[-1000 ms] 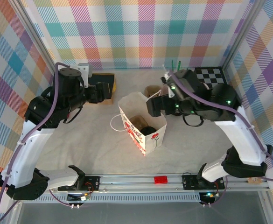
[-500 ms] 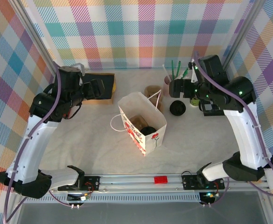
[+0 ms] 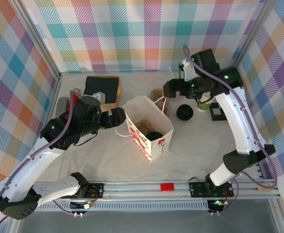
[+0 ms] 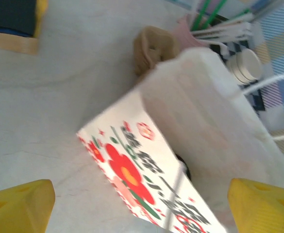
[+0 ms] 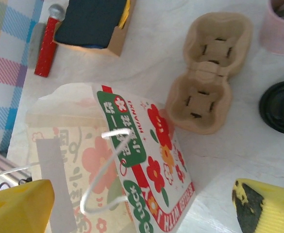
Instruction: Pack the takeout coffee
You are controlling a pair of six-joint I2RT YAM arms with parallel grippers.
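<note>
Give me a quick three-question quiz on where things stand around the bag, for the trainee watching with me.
1. True or false: the paper bag lies flat on its side.
2. What stands on the table just beyond the bag, on the side away from the arm bases? A) a cardboard cup carrier B) a kettle C) a dinner plate
3. Fill in: the coffee cup, black lid up, sits inside the ____.

Key: 1 false, it stands upright with its top open. 2 A. 3 bag.
</note>
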